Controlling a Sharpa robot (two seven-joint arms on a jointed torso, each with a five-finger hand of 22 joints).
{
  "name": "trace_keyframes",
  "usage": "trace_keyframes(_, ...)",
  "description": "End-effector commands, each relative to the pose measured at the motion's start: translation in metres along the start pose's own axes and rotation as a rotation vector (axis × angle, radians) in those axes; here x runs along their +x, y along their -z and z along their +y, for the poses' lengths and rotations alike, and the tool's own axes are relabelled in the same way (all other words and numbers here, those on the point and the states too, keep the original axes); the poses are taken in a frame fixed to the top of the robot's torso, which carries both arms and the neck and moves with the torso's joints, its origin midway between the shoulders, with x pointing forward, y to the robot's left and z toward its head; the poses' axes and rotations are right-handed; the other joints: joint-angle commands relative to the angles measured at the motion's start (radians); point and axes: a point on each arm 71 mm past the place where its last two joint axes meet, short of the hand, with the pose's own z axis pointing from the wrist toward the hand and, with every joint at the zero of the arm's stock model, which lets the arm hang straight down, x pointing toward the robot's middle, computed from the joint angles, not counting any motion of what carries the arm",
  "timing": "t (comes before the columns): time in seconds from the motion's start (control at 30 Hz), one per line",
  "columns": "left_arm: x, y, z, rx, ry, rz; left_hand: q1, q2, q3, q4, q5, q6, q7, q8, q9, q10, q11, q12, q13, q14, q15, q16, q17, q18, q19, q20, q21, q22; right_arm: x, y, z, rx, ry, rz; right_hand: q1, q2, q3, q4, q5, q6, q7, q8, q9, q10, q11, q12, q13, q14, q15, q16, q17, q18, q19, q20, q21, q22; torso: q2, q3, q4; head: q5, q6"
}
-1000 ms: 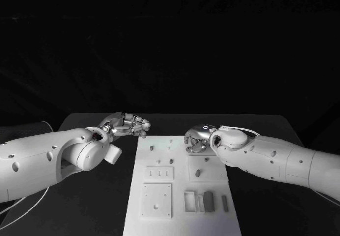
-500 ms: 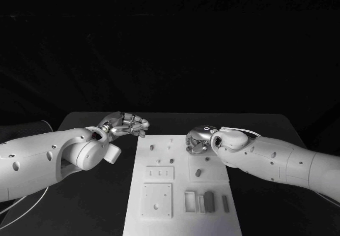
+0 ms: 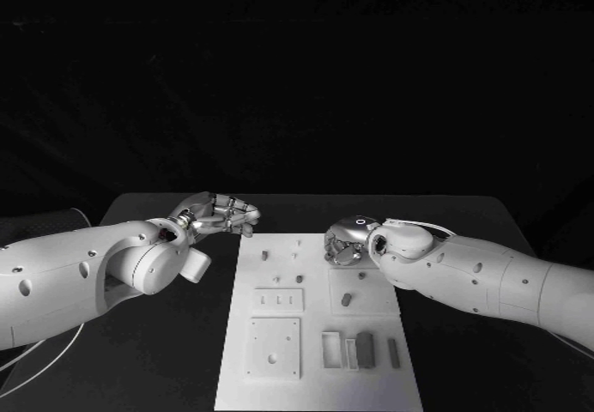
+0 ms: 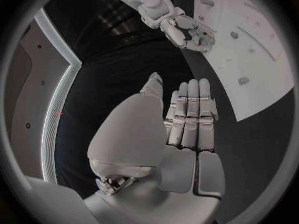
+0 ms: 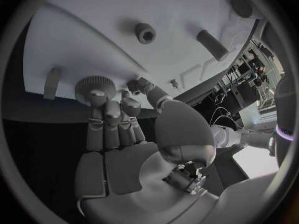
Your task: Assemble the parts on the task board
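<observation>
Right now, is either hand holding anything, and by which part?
Left hand holds nothing. Right hand's fingers touch a round knurled part on the task board; a grip cannot be told.

No legible text, labels, brands or nos. anywhere in the views. The task board (image 3: 317, 343) carried no readable markings, and the small parts on it were blank too.
</observation>
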Motion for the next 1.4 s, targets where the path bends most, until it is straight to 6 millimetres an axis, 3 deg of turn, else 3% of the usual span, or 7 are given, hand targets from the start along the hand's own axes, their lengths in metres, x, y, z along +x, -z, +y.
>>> trace_keyframes(0.03, 0.001, 0.0, -0.003, 0.013, -0.002, 0.006, -0.01, -0.001, 0.008, 0.001, 0.003, -0.004, 0.004, -0.004, -0.002, 0.002, 0.004, -0.007, -0.001, 0.003, 0.001, -0.007, 0.002, 0.008, 0.001, -0.003, -0.004, -0.002, 0.006, 0.0, 0.001, -0.007, 0.01, 0.035, -0.002, 0.015, 0.008, -0.001, 0.007, 0.012, 0.001, 0.008, 0.003, 0.002, -0.001, 0.005, 0.001, -0.001, -0.007, 0.006, -0.001, 0.015, -0.006, -0.005, 0.005, 0.022, 0.001, -0.0001, 0.0001, 0.002, -0.004)
trace_keyframes(0.3, 0.001, 0.0, -0.003, 0.013, -0.002, 0.006, -0.014, -0.001, 0.01, 0.001, 0.003, -0.004, 0.004, -0.005, -0.002, 0.003, 0.004, -0.008, 0.0, 0.004, 0.001, -0.008, 0.003, 0.008, 0.002, -0.004, -0.005, -0.002, 0.007, 0.001, 0.003, -0.017, 0.009, 0.052, 0.001, 0.05, 0.02, -0.003, 0.014, 0.06, -0.016, 0.03, 0.021, 0.007, -0.017, 0.011, 0.0, -0.003, -0.02, 0.018, -0.004, 0.015, -0.012, -0.007, 0.018, 0.021, 0.003, -0.0006, -0.0009, 0.001, -0.01)
trace_keyframes(0.37, 0.001, 0.0, -0.003, 0.013, -0.002, 0.006, -0.014, -0.001, 0.01, 0.001, 0.003, -0.004, 0.004, -0.005, -0.002, 0.003, 0.004, -0.009, 0.0, 0.004, 0.001, -0.008, 0.003, 0.008, 0.002, -0.004, -0.005, -0.002, 0.007, 0.001, 0.004, -0.019, 0.007, 0.054, 0.015, 0.03, 0.083, 0.023, -0.051, 0.067, -0.019, 0.029, 0.027, 0.01, -0.02, 0.01, -0.003, -0.004, -0.024, 0.021, -0.008, 0.015, -0.012, -0.006, 0.02, 0.017, 0.003, -0.0003, -0.0006, 0.001, -0.011)
trace_keyframes(0.77, 0.0, 0.0, -0.004, 0.013, -0.003, 0.003, -0.015, -0.002, 0.012, 0.0, 0.004, -0.005, 0.005, -0.007, -0.002, 0.003, 0.004, -0.011, 0.0, 0.004, 0.001, -0.009, 0.005, 0.008, 0.002, -0.004, -0.006, -0.002, 0.004, 0.001, 0.003, 0.011, 0.012, -0.004, 0.005, 0.04, 0.129, 0.035, -0.036, 0.07, -0.018, 0.025, 0.037, 0.013, -0.02, 0.013, -0.005, -0.004, -0.023, 0.028, -0.013, 0.015, -0.012, -0.006, 0.029, 0.019, 0.004, -0.0013, -0.002, 0.004, -0.01)
trace_keyframes(1.0, -0.002, 0.0, -0.003, 0.012, -0.004, -0.005, -0.014, -0.003, 0.013, 0.0, 0.003, -0.005, 0.005, -0.007, -0.002, 0.003, 0.004, -0.011, 0.0, 0.004, 0.001, -0.01, 0.005, 0.008, 0.002, -0.004, -0.006, -0.002, -0.001, 0.004, 0.006, 0.025, 0.021, -0.057, -0.005, 0.031, 0.134, 0.037, -0.037, 0.077, -0.02, 0.026, 0.042, 0.018, -0.022, 0.015, -0.005, -0.002, -0.025, 0.033, -0.014, 0.015, -0.009, -0.007, 0.035, 0.02, 0.004, -0.0026, 0.0005, 0.003, -0.005)
trace_keyframes(1.4, -0.007, 0.0, -0.002, 0.011, -0.007, -0.02, -0.013, -0.004, 0.014, 0.0, 0.003, -0.005, 0.005, -0.008, -0.002, 0.003, 0.004, -0.012, 0.0, 0.005, 0.001, -0.011, 0.006, 0.007, 0.002, -0.004, -0.006, -0.002, -0.017, 0.006, 0.024, 0.017, 0.034, -0.132, -0.009, 0.019, 0.141, 0.039, -0.034, 0.085, -0.024, 0.028, 0.049, 0.027, -0.025, 0.017, -0.007, 0.006, -0.028, 0.038, -0.018, 0.015, -0.002, -0.011, 0.044, 0.019, 0.007, -0.0028, -0.0023, 0.007, 0.005)
